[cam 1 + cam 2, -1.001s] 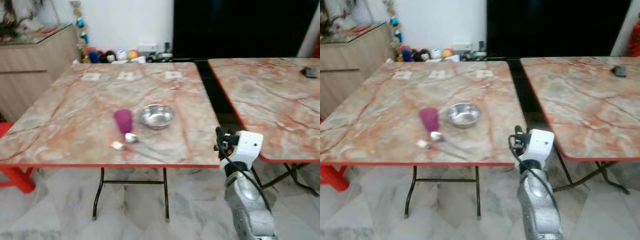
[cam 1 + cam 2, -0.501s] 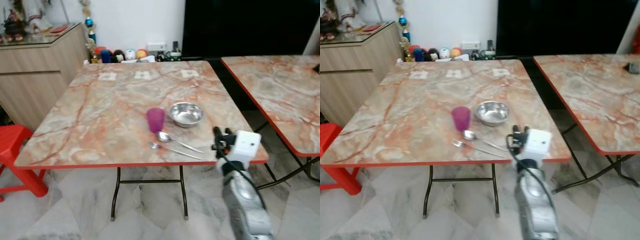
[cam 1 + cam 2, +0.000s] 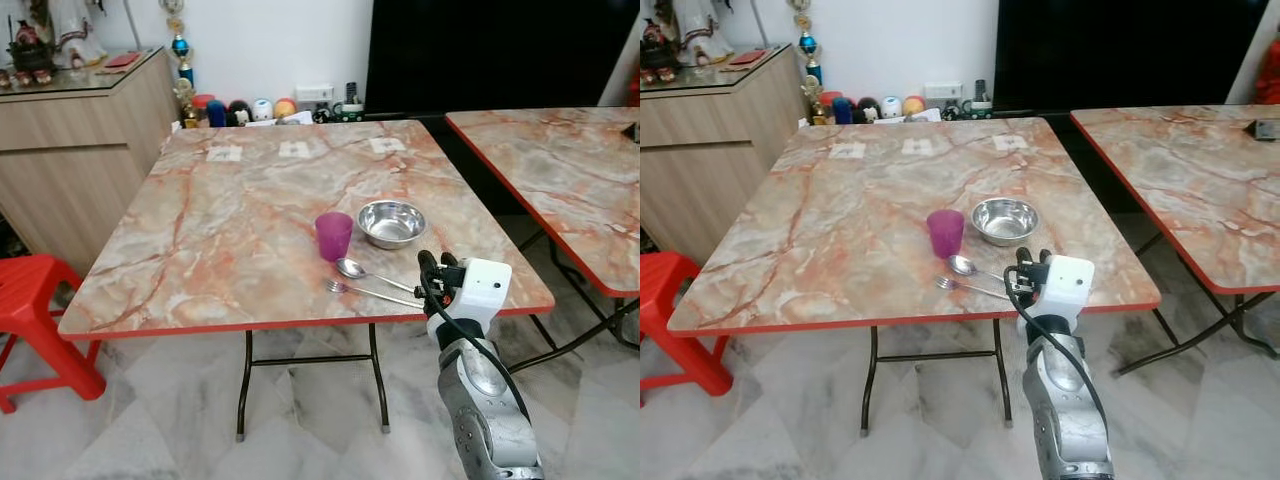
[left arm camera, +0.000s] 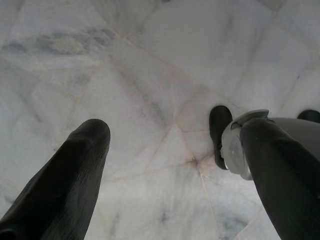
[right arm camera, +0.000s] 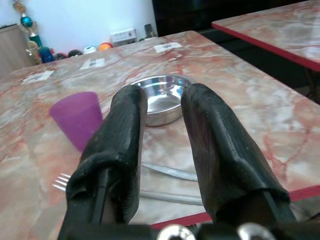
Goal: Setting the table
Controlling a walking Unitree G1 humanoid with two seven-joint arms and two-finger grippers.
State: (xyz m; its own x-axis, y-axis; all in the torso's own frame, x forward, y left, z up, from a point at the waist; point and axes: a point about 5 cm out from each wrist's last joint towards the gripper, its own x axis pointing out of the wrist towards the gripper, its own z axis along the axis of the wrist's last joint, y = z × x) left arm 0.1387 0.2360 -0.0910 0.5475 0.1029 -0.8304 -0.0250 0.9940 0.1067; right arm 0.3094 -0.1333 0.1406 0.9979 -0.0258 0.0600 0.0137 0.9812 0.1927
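Note:
On the marble-patterned table (image 3: 220,230), a little right of its middle, stand a purple cup (image 3: 333,235) and a steel bowl (image 3: 391,222). A spoon (image 3: 360,271) and a fork (image 3: 365,291) lie just in front of them. My right gripper (image 3: 430,268) is raised at the table's front edge, right of the cutlery. In the right wrist view its fingers (image 5: 125,130) stand slightly apart, open and empty, pointing at the bowl (image 5: 157,102), with the cup (image 5: 77,117) beside it. My left gripper (image 4: 175,135) hangs open over the floor.
A second table (image 3: 560,170) stands to the right across a narrow gap. A red stool (image 3: 35,310) and a wooden cabinet (image 3: 70,140) are on the left. Toys (image 3: 250,108) line the back wall. Three paper cards (image 3: 295,149) lie at the table's far edge.
The camera has shifted, so the table now sits more centred and the picture is sharper. My right gripper stays raised near the table's front edge; the tableware has not moved.

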